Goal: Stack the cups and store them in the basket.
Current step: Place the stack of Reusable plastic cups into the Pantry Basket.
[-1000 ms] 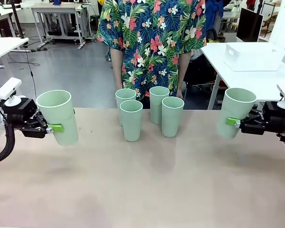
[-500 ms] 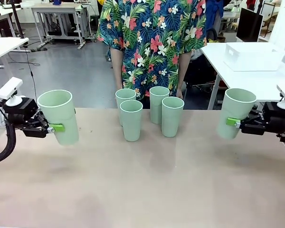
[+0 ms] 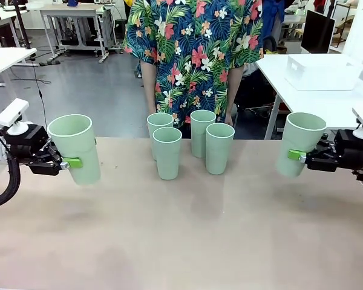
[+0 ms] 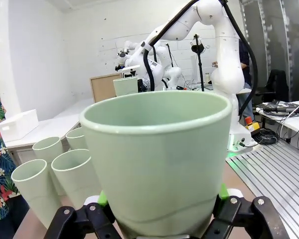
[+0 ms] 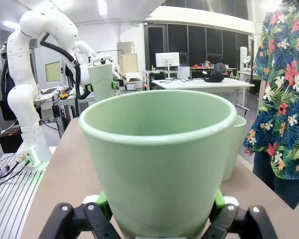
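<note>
Several pale mint-green cups (image 3: pixel 167 152) stand upright in a cluster at the far middle of the table. My left gripper (image 3: pixel 72 162) is shut on another cup (image 3: pixel 76 148), held above the table at the left, tilted slightly. My right gripper (image 3: pixel 295 155) is shut on a cup (image 3: pixel 299 144) held above the table at the right. In the left wrist view the held cup (image 4: pixel 159 159) sits between the green pads (image 4: pixel 102 199), with the standing cups (image 4: pixel 37 191) to its left. In the right wrist view the held cup (image 5: pixel 157 154) is clamped likewise. The white basket (image 3: pixel 323 71) sits on a separate table at the back right.
A person in a flowered shirt (image 3: pixel 193 48) stands at the table's far edge behind the cups. The tan table (image 3: pixel 187 235) is bare in front. A white side table (image 3: pixel 327 96) stands at the right.
</note>
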Tool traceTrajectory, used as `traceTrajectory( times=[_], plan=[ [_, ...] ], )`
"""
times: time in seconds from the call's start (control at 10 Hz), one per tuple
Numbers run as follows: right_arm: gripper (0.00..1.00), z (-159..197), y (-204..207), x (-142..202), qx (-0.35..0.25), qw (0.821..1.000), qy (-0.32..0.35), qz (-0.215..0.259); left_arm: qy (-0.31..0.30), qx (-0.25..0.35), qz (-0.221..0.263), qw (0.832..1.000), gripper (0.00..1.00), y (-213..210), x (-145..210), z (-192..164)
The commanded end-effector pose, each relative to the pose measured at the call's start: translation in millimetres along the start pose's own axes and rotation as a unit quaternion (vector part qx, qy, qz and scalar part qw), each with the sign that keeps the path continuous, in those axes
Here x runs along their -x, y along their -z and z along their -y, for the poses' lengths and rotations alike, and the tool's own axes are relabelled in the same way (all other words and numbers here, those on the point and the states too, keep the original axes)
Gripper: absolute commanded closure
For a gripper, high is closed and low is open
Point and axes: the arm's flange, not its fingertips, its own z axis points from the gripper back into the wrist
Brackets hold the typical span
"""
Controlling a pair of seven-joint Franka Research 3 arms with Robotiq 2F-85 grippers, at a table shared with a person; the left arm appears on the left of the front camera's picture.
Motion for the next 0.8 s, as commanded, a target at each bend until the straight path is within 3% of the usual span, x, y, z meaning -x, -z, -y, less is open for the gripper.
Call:
traceTrajectory(
  times=[0.0,0.7],
  plan=[
    [0.15,-0.2,0.6,-1.7,0.000,1.000,-0.002,0.000,0.001,0.001,0.002,1.000,0.15,-0.7,-1.5,1.0],
    [0.15,-0.2,0.6,-1.7,0.000,1.000,-0.002,0.000,0.001,0.001,0.002,1.000,0.15,-0.7,-1.5,1.0]
  ],
)
